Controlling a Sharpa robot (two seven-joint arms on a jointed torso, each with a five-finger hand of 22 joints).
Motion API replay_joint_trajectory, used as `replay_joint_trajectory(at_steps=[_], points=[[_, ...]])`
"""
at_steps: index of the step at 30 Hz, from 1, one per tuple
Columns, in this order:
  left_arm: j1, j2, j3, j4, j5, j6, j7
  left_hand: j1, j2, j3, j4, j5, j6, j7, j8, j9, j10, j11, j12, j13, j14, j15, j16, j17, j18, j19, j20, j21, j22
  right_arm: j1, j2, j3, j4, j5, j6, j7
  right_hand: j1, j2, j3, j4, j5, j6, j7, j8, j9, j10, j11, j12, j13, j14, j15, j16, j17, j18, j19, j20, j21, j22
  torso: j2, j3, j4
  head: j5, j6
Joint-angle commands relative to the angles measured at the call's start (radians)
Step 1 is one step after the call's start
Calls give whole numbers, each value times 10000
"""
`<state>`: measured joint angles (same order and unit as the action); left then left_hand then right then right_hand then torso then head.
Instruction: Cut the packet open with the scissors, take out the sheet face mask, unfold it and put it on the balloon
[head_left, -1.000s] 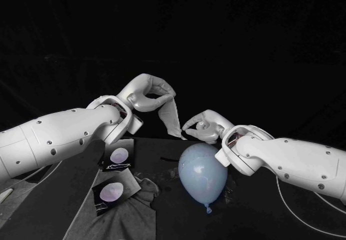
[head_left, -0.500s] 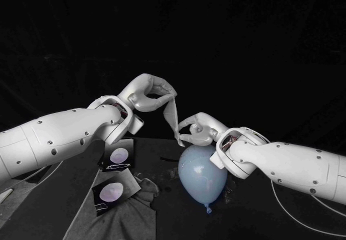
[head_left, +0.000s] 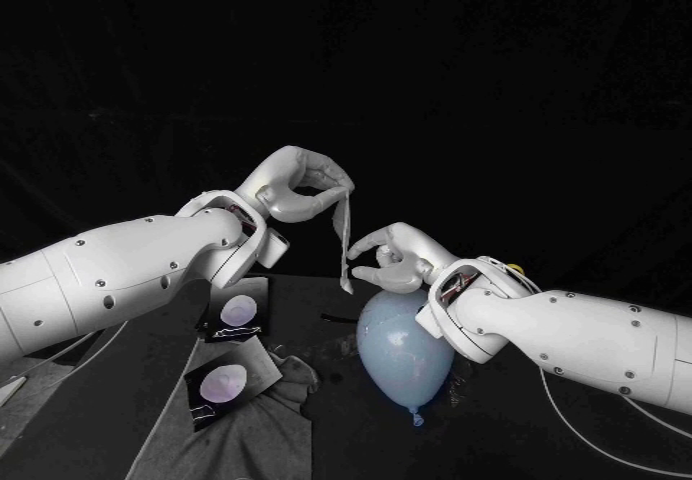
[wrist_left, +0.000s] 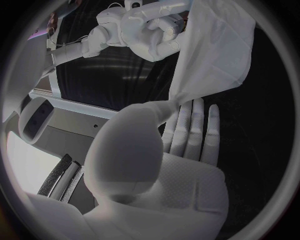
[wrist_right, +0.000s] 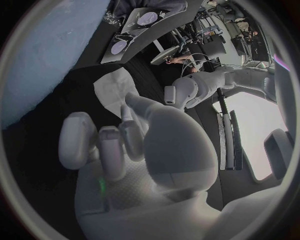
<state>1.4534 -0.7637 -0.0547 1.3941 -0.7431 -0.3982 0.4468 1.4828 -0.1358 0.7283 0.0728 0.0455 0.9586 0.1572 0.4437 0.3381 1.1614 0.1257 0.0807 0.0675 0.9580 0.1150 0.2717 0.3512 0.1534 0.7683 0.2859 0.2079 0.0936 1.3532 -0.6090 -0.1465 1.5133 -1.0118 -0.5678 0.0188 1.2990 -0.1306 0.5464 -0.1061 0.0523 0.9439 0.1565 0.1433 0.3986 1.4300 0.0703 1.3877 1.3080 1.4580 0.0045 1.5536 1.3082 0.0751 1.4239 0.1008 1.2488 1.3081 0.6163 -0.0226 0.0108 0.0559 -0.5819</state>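
On the black table (head_left: 339, 440), a pale blue rubber balloon (head_left: 404, 350). Above it, a white fabric sheet mask (head_left: 346, 245), hanging pinched from the silver left hand (head_left: 296, 185). Beside its lower end, the silver right hand (head_left: 389, 255), fingers curled; grip on it unclear.

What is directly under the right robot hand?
The pale blue balloon lies below the right robot hand. That hand covers the balloon's far end, so whether they touch cannot be seen.
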Motion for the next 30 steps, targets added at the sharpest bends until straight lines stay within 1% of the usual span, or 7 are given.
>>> replay_joint_trajectory(at_steps=[1, 11, 16, 22, 26, 29, 30], points=[[25, 23, 17, -21, 194, 12, 139, 8, 67, 40, 5, 29, 63, 1, 18, 234, 6, 71, -41, 2, -56, -14, 49, 9, -54, -59, 15, 47, 11, -16, 67, 3, 16, -346, -28, 139, 51, 25, -77, 17, -40, 116, 6, 52, 8, 74, 13, 37, 1028, 1048, -28, 60, 2349, -107, 28, 37, 49, 1765, -1, 6, 5, -35, 11], [25, 21, 17, -38, 249, 3, 136, 8, 67, 40, 5, 29, 63, 1, 18, 234, 6, 71, -41, 2, -56, -14, 49, 9, -54, -59, 15, 47, 11, -106, 136, -1, 32, -564, 137, -73, -66, -36, -263, 53, -41, 361, -16, 134, -5, 93, 0, 77, 1058, 1045, -34, 56, 2339, -102, 23, 45, 43, 1761, 3, -4, 0, -12, 3], [25, 23, 18, -46, 279, 8, 129, 8, 67, 40, 5, 29, 63, 1, 18, 234, 6, 71, -41, 2, -56, -14, 49, 9, -54, -59, 15, 47, 11, -146, 170, -4, 20, -724, -26, -99, -58, -52, -279, 42, -40, 369, -25, 134, -10, 106, -5, 95, 1074, 1051, -36, 65, 2361, -105, 29, 44, 57, 1764, -9, 6, 9, -16, 23], [25, 12, 18, -63, 315, 3, 123, -25, 71, 75, -18, 29, 46, 7, 22, 272, 10, 73, -48, 5, -60, -11, 55, 15, -62, -79, 11, 65, 19, -170, 208, -6, 29, -796, -220, -86, -22, -22, -313, 25, -40, 477, -63, 179, -15, 213, -37, 233, 1191, 1069, -62, 89, 2420, -124, 84, 31, 171, 1795, 2, 2, 5, -12, 41], [25, 10, 18, -67, 331, -4, 126, -25, 71, 75, -18, 29, 46, 7, 22, 272, 10, 73, -48, 5, -60, -11, 55, 15, -62, -79, 11, 65, 19, -177, 208, -6, 20, -617, -397, -231, -378, 38, -524, 313, -42, 457, -63, 145, -67, 231, -37, 250, 1201, 1081, -65, 105, 2460, -129, 102, 22, 194, 1798, 4, -3, 6, -17, 43], [25, 15, 18, -63, 342, -5, 130, -25, 71, 75, -18, 29, 46, 7, 22, 272, 10, 73, -48, 5, -60, -11, 55, 15, -62, -79, 11, 65, 19, -179, 203, -7, 4, -472, -529, -413, -746, 42, -770, 639, -42, 451, -79, 127, -107, 271, -44, 294, 1235, 1101, -69, 132, 2526, -147, 152, 18, 285, 1821, 7, -5, 2, -10, 37], [25, 17, 18, -60, 345, -5, 131, -25, 71, 75, -18, 29, 46, 7, 22, 272, 10, 73, -48, 5, -60, -11, 55, 15, -62, -79, 11, 65, 19, -180, 202, -7, 0, -430, -563, -477, -961, 46, -919, 849, -41, 507, -106, 158, -111, 318, -63, 349, 1282, 1113, -81, 150, 2572, -163, 197, 12, 371, 1843, 6, -4, 2, -10, 37]])
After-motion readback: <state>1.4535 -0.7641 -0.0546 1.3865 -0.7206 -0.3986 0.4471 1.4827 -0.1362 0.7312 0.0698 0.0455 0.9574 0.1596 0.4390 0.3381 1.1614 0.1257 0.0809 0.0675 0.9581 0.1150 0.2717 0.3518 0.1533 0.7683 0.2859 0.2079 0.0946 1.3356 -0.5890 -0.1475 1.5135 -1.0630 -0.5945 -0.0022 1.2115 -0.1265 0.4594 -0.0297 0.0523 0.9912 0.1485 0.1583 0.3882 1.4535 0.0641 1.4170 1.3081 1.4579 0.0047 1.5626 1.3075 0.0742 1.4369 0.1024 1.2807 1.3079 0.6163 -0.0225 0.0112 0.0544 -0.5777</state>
